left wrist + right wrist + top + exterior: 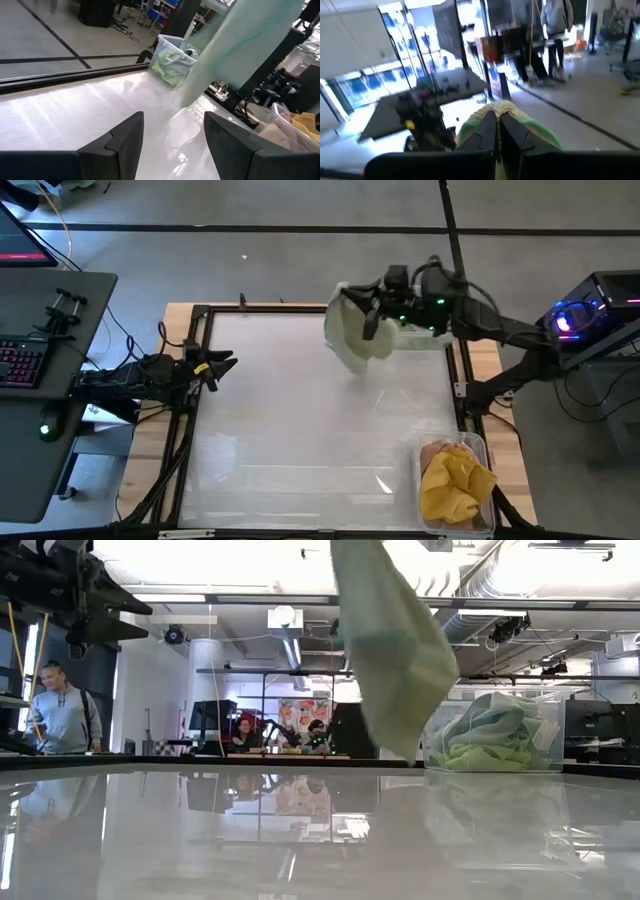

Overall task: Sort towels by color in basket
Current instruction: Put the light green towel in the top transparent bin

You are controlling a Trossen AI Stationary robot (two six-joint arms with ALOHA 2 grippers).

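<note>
A pale green towel [352, 340] hangs high over the table's far right part, with my right gripper [372, 308] shut on it. It also shows in the low view as the towel [395, 650] and in the left wrist view as the towel [240, 45]. My left gripper [215, 365] waits open at the table's left edge, nothing between its fingers [125, 145]. A clear basket [490, 735] at the far right holds pale green towels. Another clear basket [478, 448] at the near right holds mustard yellow [455, 485] and peach towels. My right gripper pinches a bunched upper edge of the pale green towel [506, 107] between its two fingers [487, 131]. The fingers lie about level, coming from the table's right side. The towel hangs slack below them, its lower end [405, 750] clear of the table.
A black frame [195, 380] runs around the glossy white table top. A desk with a keyboard [20, 365] stands left of the table. People [62, 710] are in the room beyond the far edge.
</note>
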